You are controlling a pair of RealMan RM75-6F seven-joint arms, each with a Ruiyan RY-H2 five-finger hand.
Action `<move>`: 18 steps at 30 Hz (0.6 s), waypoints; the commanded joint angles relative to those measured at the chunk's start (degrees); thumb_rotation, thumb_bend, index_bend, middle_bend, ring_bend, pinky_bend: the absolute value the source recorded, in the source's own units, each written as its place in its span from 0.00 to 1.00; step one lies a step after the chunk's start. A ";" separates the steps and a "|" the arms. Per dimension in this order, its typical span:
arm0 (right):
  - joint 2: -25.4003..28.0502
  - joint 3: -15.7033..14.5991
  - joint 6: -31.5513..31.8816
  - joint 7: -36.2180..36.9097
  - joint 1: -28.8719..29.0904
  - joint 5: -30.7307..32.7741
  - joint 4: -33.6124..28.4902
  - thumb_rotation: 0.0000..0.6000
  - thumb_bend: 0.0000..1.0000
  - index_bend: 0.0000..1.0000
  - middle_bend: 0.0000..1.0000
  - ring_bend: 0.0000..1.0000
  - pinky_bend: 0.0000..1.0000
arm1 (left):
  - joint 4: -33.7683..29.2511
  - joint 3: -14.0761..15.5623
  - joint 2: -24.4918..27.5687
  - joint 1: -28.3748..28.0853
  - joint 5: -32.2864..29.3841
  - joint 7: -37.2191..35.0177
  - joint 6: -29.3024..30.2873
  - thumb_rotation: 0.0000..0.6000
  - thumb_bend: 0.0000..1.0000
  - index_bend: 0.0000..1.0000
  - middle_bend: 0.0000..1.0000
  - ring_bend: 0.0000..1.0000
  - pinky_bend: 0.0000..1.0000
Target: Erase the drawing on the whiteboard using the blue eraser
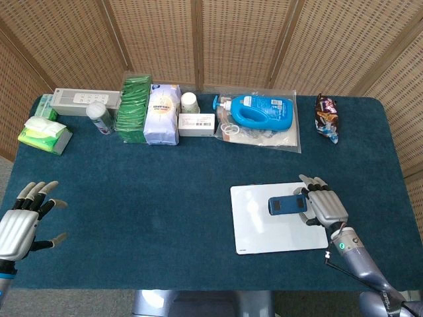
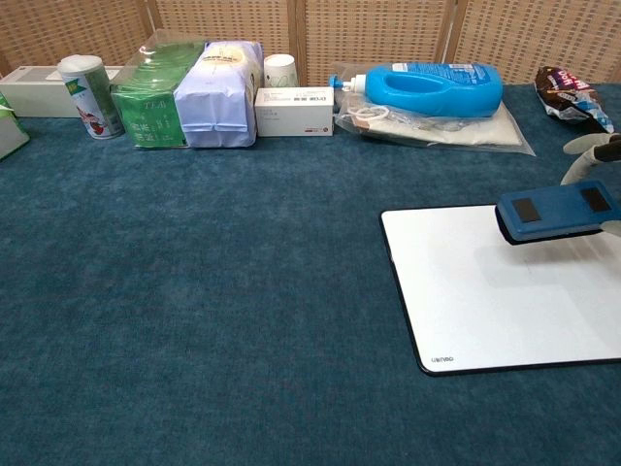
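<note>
Right hand [image 1: 325, 206] palm-down, gripping the blue eraser [image 1: 287, 205] over the whiteboard [image 1: 261, 228] — left hand [image 1: 20, 224] empty, fingers spread

Both views bright & even, soft diffuse light, no harsh glare. Blue eraser [image 2: 556, 211] throws a faint soft shadow on the whiteboard [image 2: 485, 301] toward 6 o'clock in chest view. Slight sheen on the plastic bag [image 1: 264, 137] at 12. Pics sharp overall, chest view a bit softer at the edges, mild wide-angle stretch.
</note>
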 commanded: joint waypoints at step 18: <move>-1.25 2.51 -0.86 -0.97 2.28 4.89 5.13 1.00 0.37 0.26 0.00 0.00 0.00 | -0.50 -0.27 -0.40 -0.02 -1.15 1.48 -0.27 1.00 0.17 0.35 0.11 0.06 0.00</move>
